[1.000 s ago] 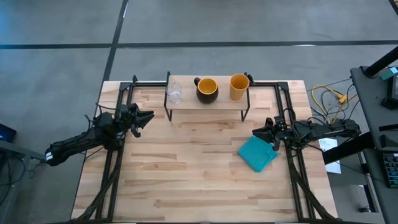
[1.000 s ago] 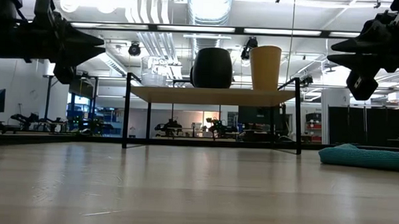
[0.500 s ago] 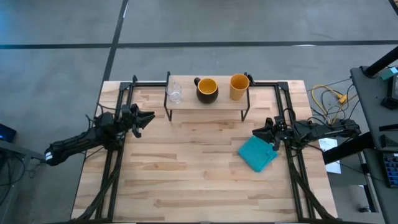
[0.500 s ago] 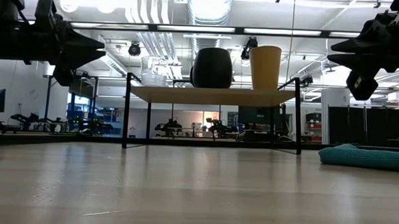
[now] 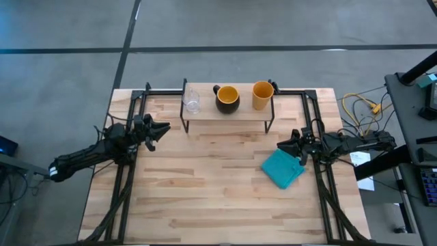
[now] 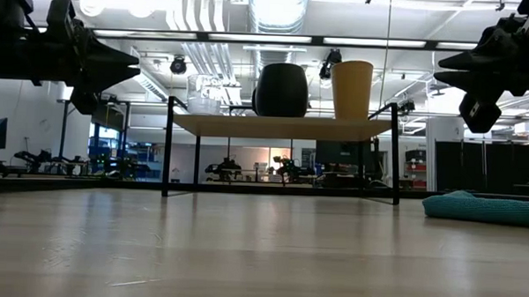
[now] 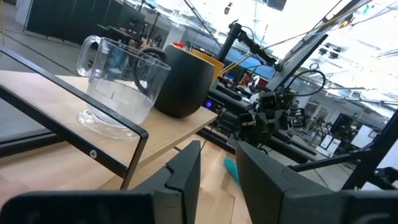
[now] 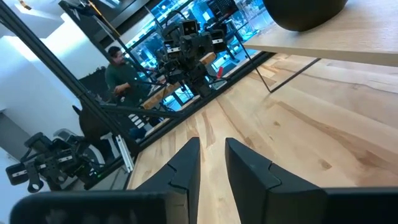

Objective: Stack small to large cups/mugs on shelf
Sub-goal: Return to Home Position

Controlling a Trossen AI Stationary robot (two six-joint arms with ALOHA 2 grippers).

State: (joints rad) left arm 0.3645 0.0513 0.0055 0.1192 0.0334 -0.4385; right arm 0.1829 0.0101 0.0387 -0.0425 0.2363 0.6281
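Light-wood shelf (image 5: 242, 113) carries all three vessels in a row: clear cup (image 5: 192, 101), black mug (image 5: 227, 99) and yellow cup (image 5: 262, 96). They run small to large, each upright and apart from its neighbour. My left gripper (image 5: 162, 130) hangs near the table's (image 5: 205, 198) left edge. My right gripper (image 5: 281, 145) is near the right edge, just beside the teal cloth (image 5: 283, 169). Left fingers (image 7: 185, 177) and right fingers (image 8: 186, 165) stand slightly apart, gripping nothing. By my reckoning the placing is done; only parking both arms remains.
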